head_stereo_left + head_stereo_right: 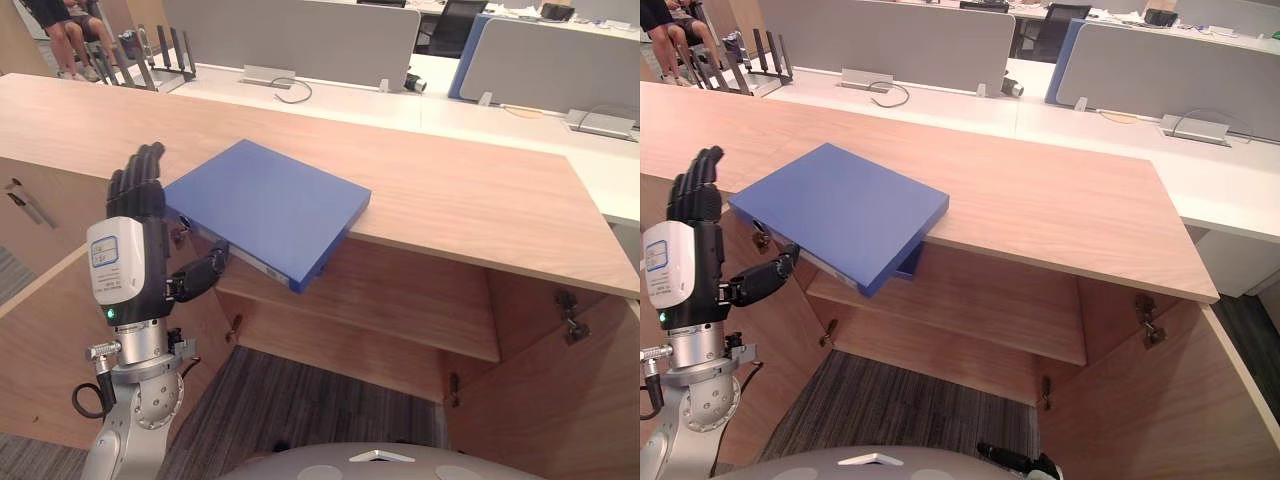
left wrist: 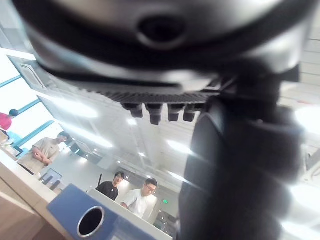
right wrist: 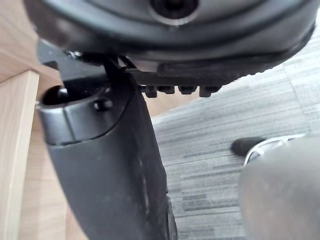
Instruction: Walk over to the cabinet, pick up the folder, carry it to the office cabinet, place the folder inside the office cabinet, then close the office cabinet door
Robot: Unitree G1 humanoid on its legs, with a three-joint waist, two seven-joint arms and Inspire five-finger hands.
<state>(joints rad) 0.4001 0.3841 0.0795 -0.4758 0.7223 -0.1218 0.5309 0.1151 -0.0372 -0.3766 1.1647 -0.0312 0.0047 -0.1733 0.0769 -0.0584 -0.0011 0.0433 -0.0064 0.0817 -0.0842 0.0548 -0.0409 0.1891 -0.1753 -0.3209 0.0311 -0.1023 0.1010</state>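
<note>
Both head eyes look down from close above onto the same cabinet top (image 1: pixel 450 200) and blue folder (image 1: pixel 270 205), while the left wrist camera faces the ceiling (image 2: pixel 150 137) and the right the carpet (image 3: pixel 215 140).

Folder (image 1: pixel 840 215) (blue) over edge of cabinet (image 1: pixel 1060 215)

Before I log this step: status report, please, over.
Left hand open, upright beside blue folder, no grip. Right hand open, low. Folder overhangs cabinet top. Nothing in the way.
</note>
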